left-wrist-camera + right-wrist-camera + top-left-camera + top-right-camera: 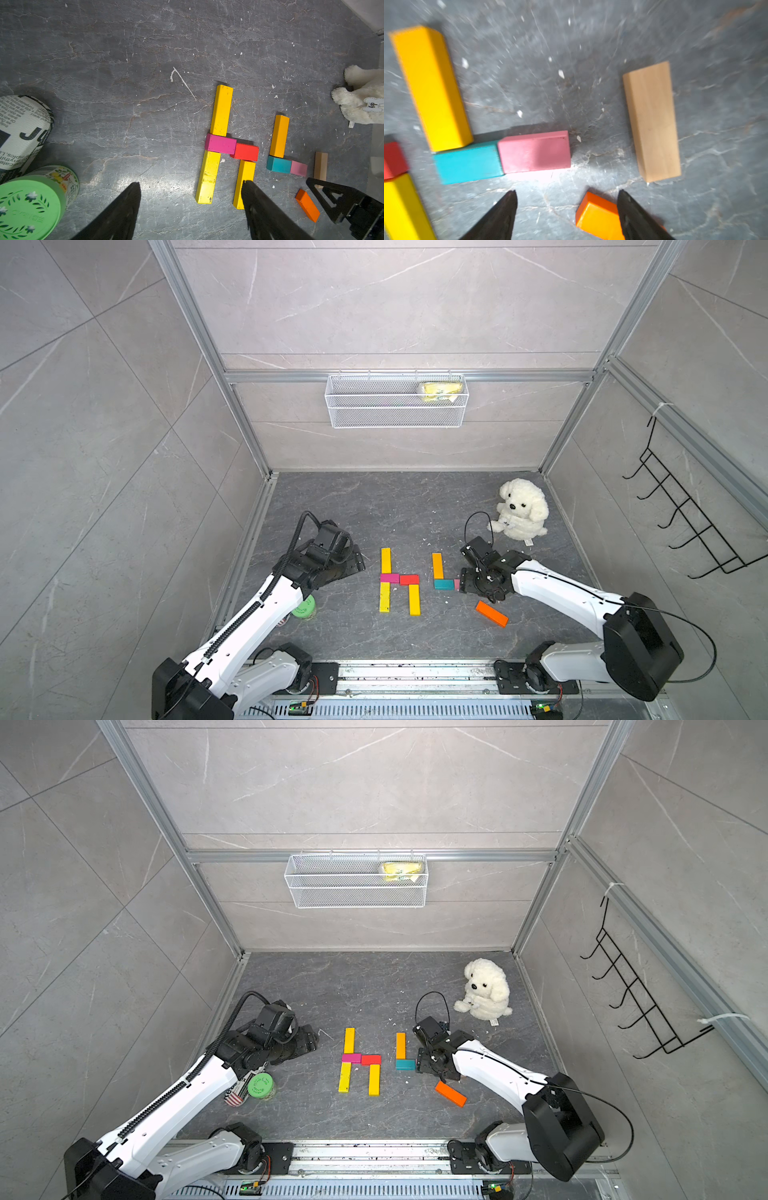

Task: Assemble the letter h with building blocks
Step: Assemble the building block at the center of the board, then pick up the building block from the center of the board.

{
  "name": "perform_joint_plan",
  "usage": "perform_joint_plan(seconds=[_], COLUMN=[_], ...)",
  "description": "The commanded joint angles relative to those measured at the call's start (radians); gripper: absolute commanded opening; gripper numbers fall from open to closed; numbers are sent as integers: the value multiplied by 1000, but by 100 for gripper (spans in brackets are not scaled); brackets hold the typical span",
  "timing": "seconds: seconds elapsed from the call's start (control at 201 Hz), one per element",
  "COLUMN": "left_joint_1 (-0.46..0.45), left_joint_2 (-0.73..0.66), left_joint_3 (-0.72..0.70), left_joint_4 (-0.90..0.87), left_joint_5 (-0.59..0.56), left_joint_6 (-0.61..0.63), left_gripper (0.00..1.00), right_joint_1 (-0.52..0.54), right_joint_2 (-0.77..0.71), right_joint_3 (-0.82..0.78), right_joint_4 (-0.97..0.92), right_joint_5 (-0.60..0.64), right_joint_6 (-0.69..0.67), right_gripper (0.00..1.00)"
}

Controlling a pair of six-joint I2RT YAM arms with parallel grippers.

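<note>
Five building blocks form an h shape in both top views: an amber bar (385, 560), a magenta block (389, 578), a red block (409, 579), and two yellow bars (385, 597) (414, 600). To its right lie an amber bar (437, 565), a teal block (444, 584) and a pink block (534, 151). A tan bar (652, 120) lies apart from them. My right gripper (567, 191) is open, low over the floor, with nothing between its fingers. My left gripper (190, 182) is open and empty, left of the h.
A green-lidded can (304, 608) stands by the left arm, next to a newsprint-patterned can (20, 128). A white plush dog (521, 510) sits at the back right. A wire basket (397, 400) hangs on the back wall and a hook rack (685, 522) on the right wall.
</note>
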Motion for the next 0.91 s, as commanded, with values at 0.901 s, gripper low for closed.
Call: perform_joint_plan(seconds=[0.901], left_joint_1=[7], left_joint_2=[-13], left_joint_3=[49], left_joint_4=[-6], left_joint_5=[5], left_joint_6=[50], left_gripper=[82], right_joint_1=[-408], right_joint_2=[179], right_joint_3=[-48], right_joint_4=[110], right_joint_5=[-159], right_joint_6=[-154], right_gripper=[57])
